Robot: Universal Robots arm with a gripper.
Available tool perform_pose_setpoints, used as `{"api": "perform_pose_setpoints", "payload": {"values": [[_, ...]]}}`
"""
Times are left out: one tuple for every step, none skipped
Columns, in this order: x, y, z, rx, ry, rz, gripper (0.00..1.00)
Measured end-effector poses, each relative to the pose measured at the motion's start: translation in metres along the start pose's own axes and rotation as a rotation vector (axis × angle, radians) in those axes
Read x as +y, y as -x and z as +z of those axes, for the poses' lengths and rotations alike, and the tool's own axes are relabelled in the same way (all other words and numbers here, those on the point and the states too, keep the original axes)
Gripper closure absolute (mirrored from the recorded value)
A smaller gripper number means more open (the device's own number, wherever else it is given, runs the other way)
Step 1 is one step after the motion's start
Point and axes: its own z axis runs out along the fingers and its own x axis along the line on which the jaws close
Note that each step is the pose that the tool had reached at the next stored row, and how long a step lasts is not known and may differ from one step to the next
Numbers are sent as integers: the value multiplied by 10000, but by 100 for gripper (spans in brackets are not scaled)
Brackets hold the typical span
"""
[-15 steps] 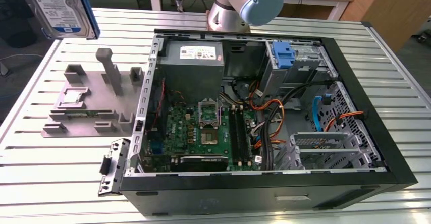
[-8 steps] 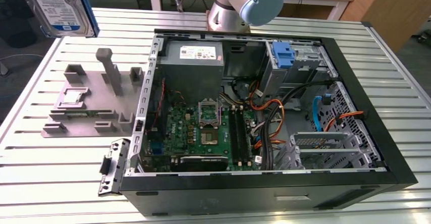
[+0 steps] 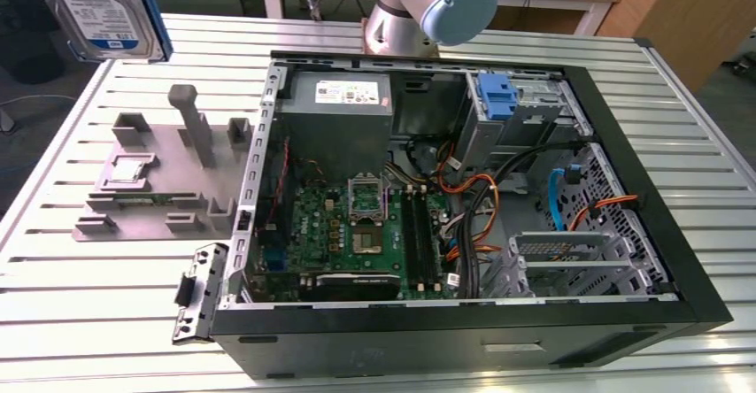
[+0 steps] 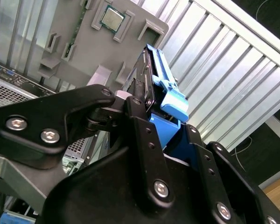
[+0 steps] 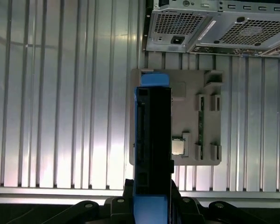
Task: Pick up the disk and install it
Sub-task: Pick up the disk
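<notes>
My gripper [image 4: 161, 116] nearest, black fingers [image 4: 142, 133] squeezed tight on disk [image 4: 151, 70], one on each flat side. Blue rail runs round disk edge. Disk up in air, off table [image 3: 95, 322]. In exterior view, disk [image 3: 101, 12] sits high at far end on the exterior view's left, label showing. Under it, grey holder tray [image 5: 196, 93], small square chip [image 5: 178, 147] in pocket. Open computer box [image 3: 473, 327] beside tray, well apart from disk.

no readable text, only illegible print on the disk [image 3: 101, 8] label and the power supply [image 3: 340, 101] sticker
</notes>
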Motion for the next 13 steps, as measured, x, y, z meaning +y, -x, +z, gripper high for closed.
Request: {"api": "perform_pose_setpoints", "payload": {"values": [[0, 0, -8, 0, 1, 0, 63], [0, 0, -15, 0, 1, 0, 63], [0, 1, -23, 0, 1, 0, 63], [0, 1, -31, 0, 1, 0, 63], [1, 1, -39, 0, 1, 0, 63], [1, 1, -47, 0, 1, 0, 63], [1, 1, -54, 0, 1, 0, 63], [1, 1, -61, 0, 1, 0, 63], [2, 1, -70, 0, 0, 0, 63], [2, 2, -77, 0, 1, 0, 63], [2, 2, -83, 0, 1, 0, 63], [2, 2, -91, 0, 1, 0, 63], [2, 2, -99, 0, 0, 0, 63]]}}
